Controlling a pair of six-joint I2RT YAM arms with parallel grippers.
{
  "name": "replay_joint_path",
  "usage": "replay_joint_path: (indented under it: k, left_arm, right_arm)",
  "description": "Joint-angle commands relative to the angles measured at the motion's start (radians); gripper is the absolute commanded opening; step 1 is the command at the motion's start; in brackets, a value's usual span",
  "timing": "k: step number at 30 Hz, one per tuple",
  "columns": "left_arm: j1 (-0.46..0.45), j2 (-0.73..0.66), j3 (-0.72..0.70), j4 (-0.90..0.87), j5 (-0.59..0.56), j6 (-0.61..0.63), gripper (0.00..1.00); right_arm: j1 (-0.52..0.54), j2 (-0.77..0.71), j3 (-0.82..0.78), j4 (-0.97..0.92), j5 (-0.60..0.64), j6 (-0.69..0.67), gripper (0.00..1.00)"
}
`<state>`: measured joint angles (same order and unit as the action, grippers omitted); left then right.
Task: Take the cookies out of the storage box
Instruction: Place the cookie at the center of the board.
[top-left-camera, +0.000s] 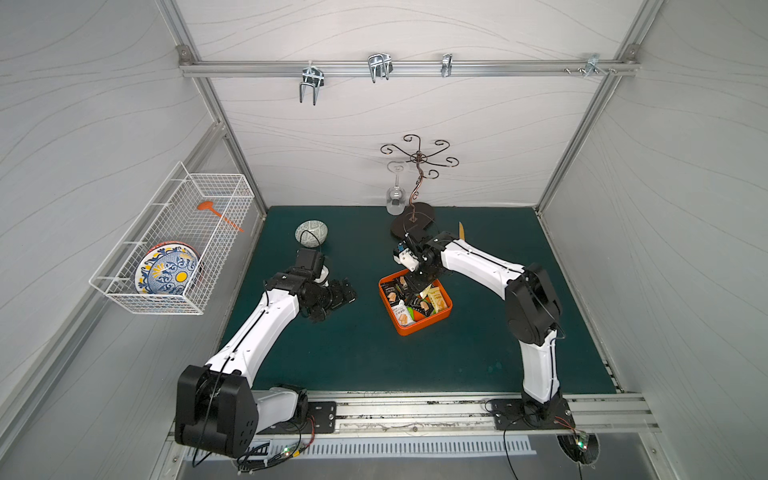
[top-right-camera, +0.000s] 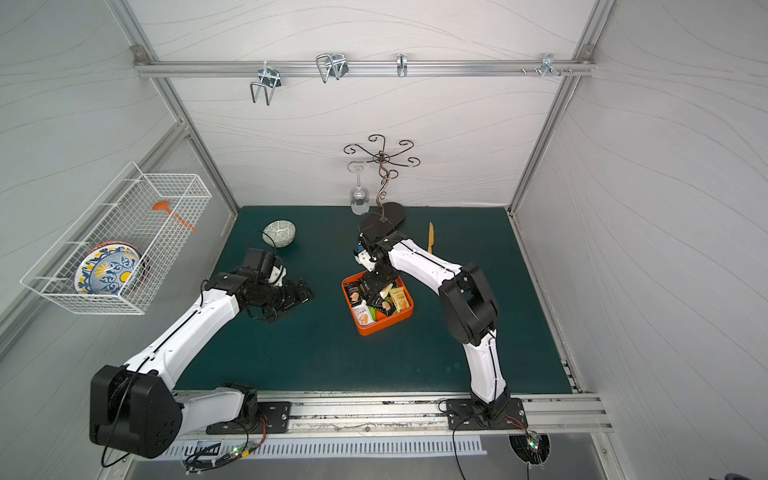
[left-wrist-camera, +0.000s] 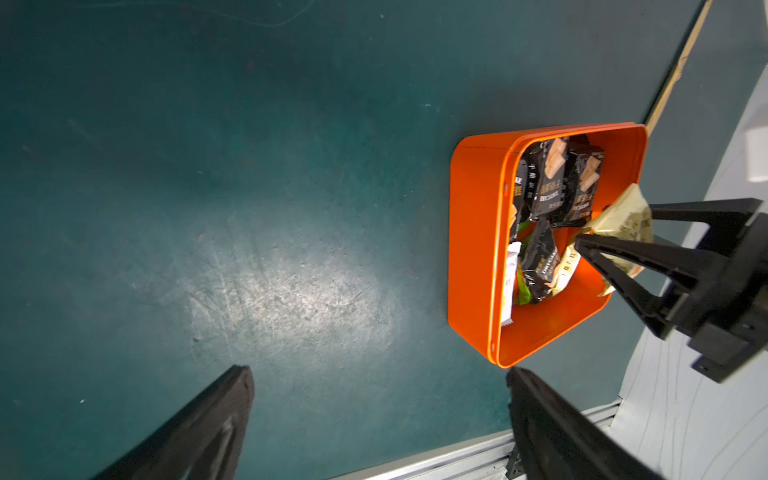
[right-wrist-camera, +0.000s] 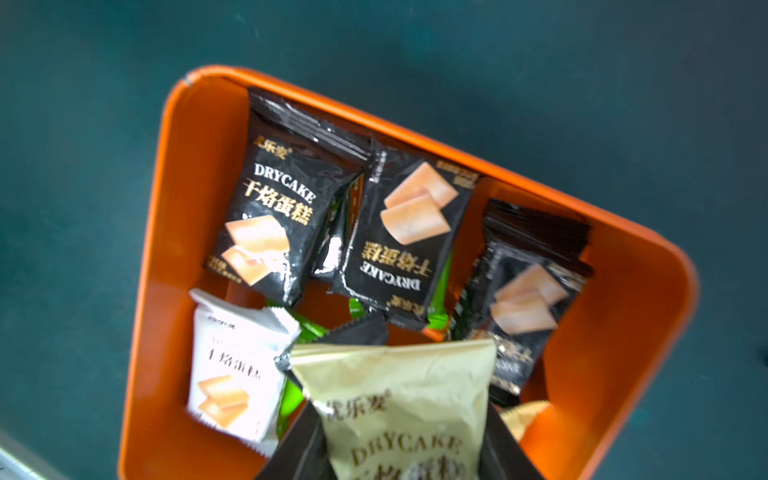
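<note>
Just one white cookie (right-wrist-camera: 235, 374), one box (right-wrist-camera: 176, 249).

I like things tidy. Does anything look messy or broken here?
Nothing is spilled or broken. The cookies lie jumbled and overlapping in the storage box, and the right hand pinches a pale yellow packet.

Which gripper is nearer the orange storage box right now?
Right. The right gripper is over the storage box, shut on a pale yellow cookie packet. The left gripper hangs open over the green mat beside the box, clear of it.
</note>
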<state>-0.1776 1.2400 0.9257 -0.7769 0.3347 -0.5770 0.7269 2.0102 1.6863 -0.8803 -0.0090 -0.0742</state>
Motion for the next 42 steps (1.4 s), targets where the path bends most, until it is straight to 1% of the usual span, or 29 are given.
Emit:
replay_joint_path:
  k: [1, 7, 11, 16, 21, 26, 29, 35, 42]
  left_arm:
    - [0.001, 0.015, 0.050, 0.034, 0.035, -0.002, 0.99]
    - [-0.010, 0.062, 0.088, 0.057, 0.055, -0.015, 0.99]
    - [-0.039, 0.101, 0.116, 0.073, 0.051, -0.023, 0.99]
    - [-0.081, 0.150, 0.148, 0.095, 0.046, -0.042, 0.99]
    - [-0.100, 0.182, 0.172, 0.096, 0.041, -0.049, 0.99]
    - [-0.104, 0.191, 0.174, 0.097, 0.029, -0.062, 0.99]
    - [-0.108, 0.187, 0.164, 0.100, 0.022, -0.071, 0.99]
    - [-0.109, 0.172, 0.144, 0.107, 0.009, -0.088, 0.99]
    - [-0.109, 0.162, 0.137, 0.097, -0.005, -0.091, 0.99]
  right_arm:
    - [-0.041, -0.080, -0.009, -0.048, -0.025, 0.055, 0.35]
    - [-0.146, -0.159, -0.037, -0.073, -0.031, 0.105, 0.35]
    - [-0.239, -0.196, -0.086, -0.073, -0.003, 0.133, 0.35]
    - [-0.383, -0.202, -0.138, -0.062, 0.023, 0.174, 0.35]
    - [-0.485, -0.177, -0.181, -0.009, 0.058, 0.211, 0.36]
    - [-0.531, -0.132, -0.220, 0.071, 0.098, 0.256, 0.36]
    - [-0.536, -0.098, -0.223, 0.100, 0.126, 0.263, 0.36]
    - [-0.547, -0.036, -0.212, 0.138, 0.124, 0.272, 0.37]
    - [-0.548, 0.023, -0.198, 0.141, 0.123, 0.265, 0.38]
